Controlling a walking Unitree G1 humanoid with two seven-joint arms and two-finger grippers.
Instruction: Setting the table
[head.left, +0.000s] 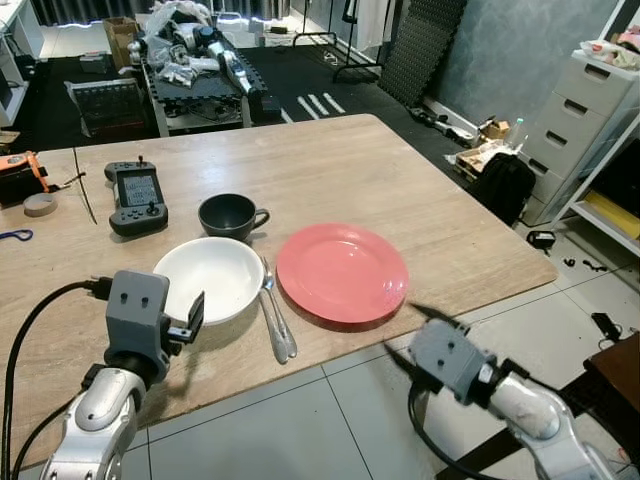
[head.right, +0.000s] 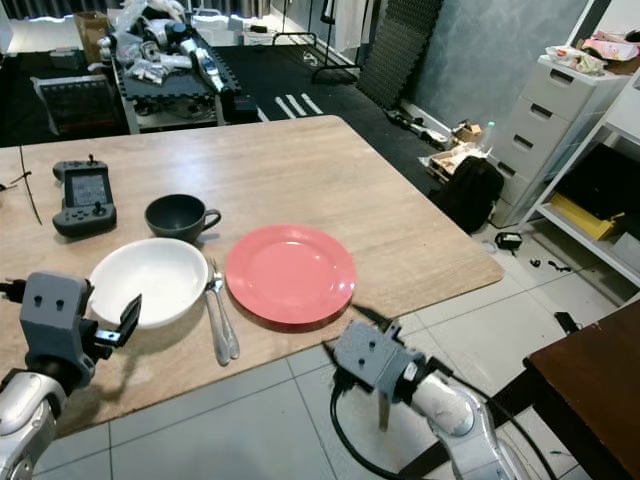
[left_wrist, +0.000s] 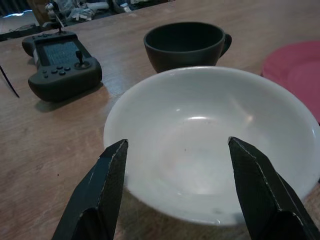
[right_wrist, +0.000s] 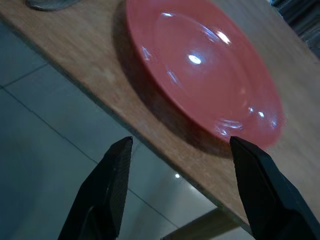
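On the wooden table (head.left: 330, 165) a white bowl (head.left: 207, 278) sits left of a red plate (head.left: 342, 272). A spoon and fork (head.left: 276, 320) lie between them, and a dark cup (head.left: 230, 216) stands just behind the bowl. My left gripper (head.left: 195, 312) is open at the bowl's near left rim; in the left wrist view its fingers (left_wrist: 107, 190) frame the bowl (left_wrist: 210, 145). My right gripper (head.left: 412, 338) is open, off the table's front edge and just below the plate (right_wrist: 205, 70).
A black handheld controller (head.left: 137, 197), a tape roll (head.left: 40, 204) and an orange device (head.left: 18, 175) lie on the table's left side. Grey drawers (head.left: 580, 110) and a black bag (head.left: 503, 185) stand at the right. A dark table corner (head.left: 620, 375) is near my right arm.
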